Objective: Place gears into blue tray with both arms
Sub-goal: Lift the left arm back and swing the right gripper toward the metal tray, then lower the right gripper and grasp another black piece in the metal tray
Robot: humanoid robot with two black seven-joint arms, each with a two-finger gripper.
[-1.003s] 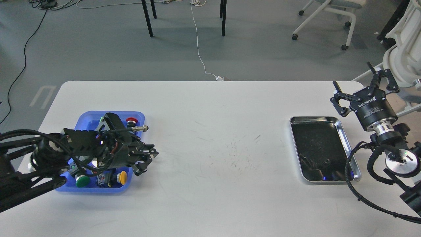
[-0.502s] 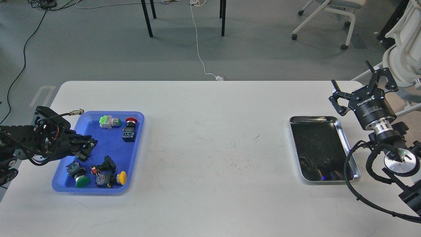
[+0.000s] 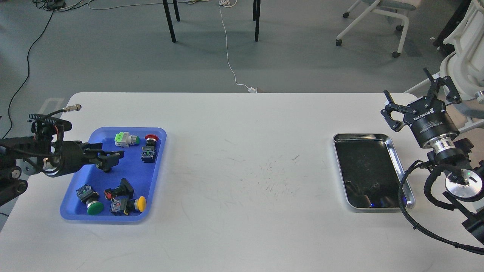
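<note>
Left gripper (image 3: 109, 160), jaws seemingly closed though too dark to be sure, now reaches over the blue tray (image 3: 157, 172) from its left edge. Right gripper (image 3: 418, 96) hangs spread wide, empty, beside the steel tray (image 3: 393, 151). No gears discernible.

Grey floor (image 3: 113, 56) behind white counter (image 3: 242, 158)
Black table legs (image 3: 169, 20), white cable (image 3: 227, 45) and a white castor chair (image 3: 378, 19) stand beyond.

Wide bare bench (image 3: 242, 151) across mid-frame between blue tray (image 3: 159, 158) at left and steel tray (image 3: 393, 151) at right. Crowded with push-button switches (image 3: 124, 200) inside blue tray, left tool (image 3: 109, 160) over its middle.
</note>
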